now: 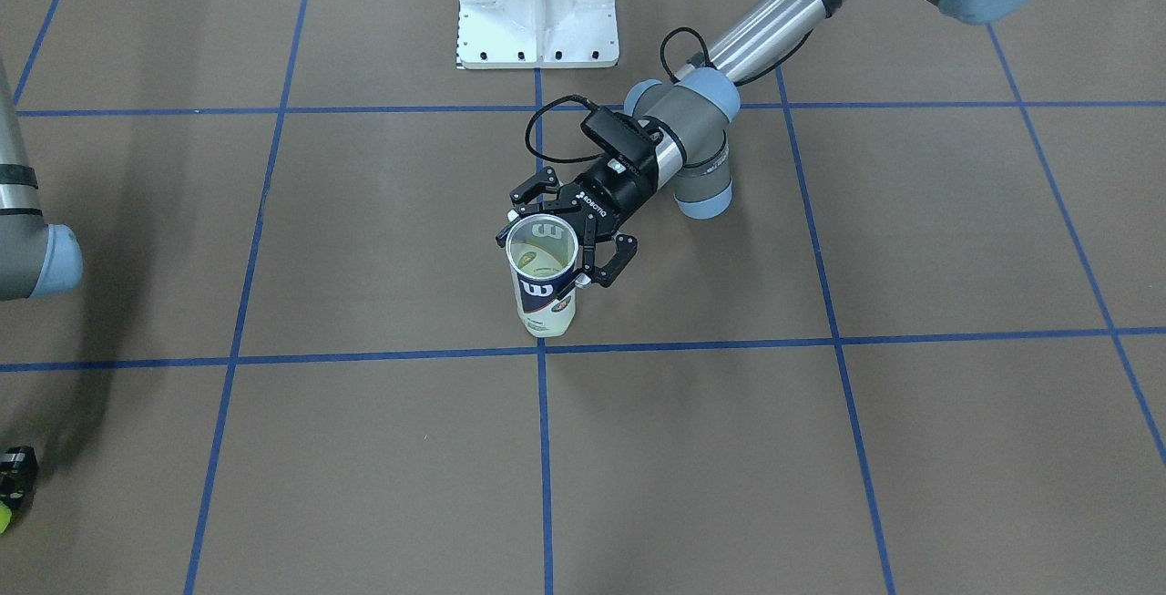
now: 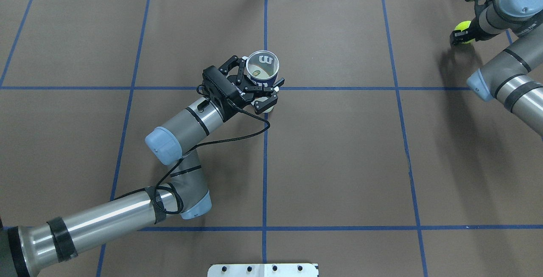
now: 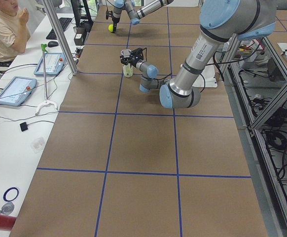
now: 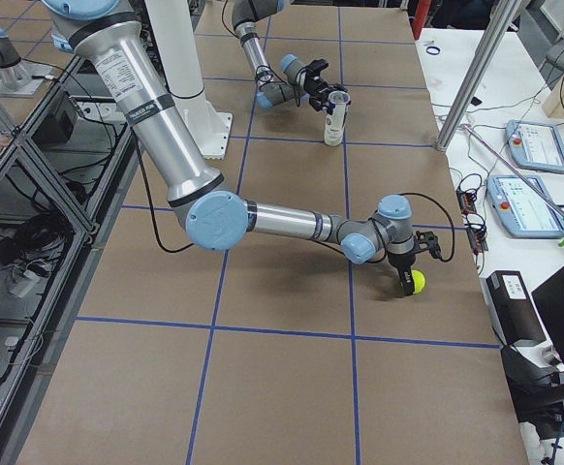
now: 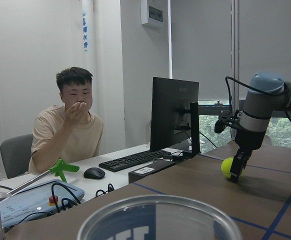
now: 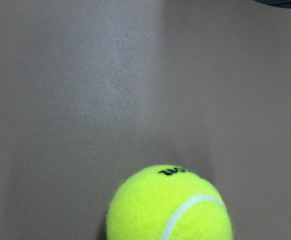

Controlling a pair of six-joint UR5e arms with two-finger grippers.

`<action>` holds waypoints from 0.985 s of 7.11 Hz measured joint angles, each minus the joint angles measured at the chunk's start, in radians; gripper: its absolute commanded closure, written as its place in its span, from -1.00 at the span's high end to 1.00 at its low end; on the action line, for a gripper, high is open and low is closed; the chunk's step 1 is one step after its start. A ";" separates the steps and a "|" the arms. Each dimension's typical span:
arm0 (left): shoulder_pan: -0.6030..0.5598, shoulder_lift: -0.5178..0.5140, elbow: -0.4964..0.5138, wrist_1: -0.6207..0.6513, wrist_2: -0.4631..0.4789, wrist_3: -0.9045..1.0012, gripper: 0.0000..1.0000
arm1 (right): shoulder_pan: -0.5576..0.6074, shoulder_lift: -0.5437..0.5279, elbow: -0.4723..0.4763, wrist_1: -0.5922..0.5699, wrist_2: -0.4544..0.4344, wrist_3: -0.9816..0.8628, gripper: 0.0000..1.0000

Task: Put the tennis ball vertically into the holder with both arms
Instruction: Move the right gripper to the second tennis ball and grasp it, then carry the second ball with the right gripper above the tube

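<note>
**Holder upright mid-table, ball pinched at the far right corner**

I see the holder (image 1: 547, 299) standing upright on the brown table (image 2: 339, 141), open mouth up, just beside a crossing of blue tape lines (image 2: 265, 88). My left gripper (image 1: 544, 258) reaches in level at its upper part, jaws spread wide with the can between them; I cannot tell whether either finger touches it. Well apart, at the far right corner, my right gripper (image 2: 461, 33) points down, pinching the yellow-green tennis ball (image 6: 169, 205) low at the surface; I cannot tell whether it rests there
</note>
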 measured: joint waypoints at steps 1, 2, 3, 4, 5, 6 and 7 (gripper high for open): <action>0.000 0.000 -0.001 0.000 0.000 0.000 0.98 | 0.000 0.001 0.045 0.000 0.015 0.045 -1.00; 0.000 0.000 -0.002 0.000 0.000 0.001 0.98 | -0.001 0.001 0.109 0.000 0.040 0.125 -1.00; 0.000 0.000 -0.002 0.000 0.000 0.001 0.98 | -0.013 0.001 0.185 -0.001 0.061 0.235 -1.00; 0.001 0.000 -0.002 0.000 0.000 0.001 0.98 | -0.042 0.001 0.273 -0.002 0.071 0.370 -1.00; 0.000 0.000 -0.002 0.000 0.000 0.001 0.98 | -0.080 0.001 0.361 -0.006 0.075 0.503 -1.00; -0.001 -0.001 -0.002 0.001 0.000 0.001 0.98 | -0.125 0.002 0.444 -0.014 0.074 0.624 -1.00; -0.001 -0.001 -0.001 0.001 0.000 0.000 0.98 | -0.167 0.017 0.524 -0.058 0.071 0.714 -1.00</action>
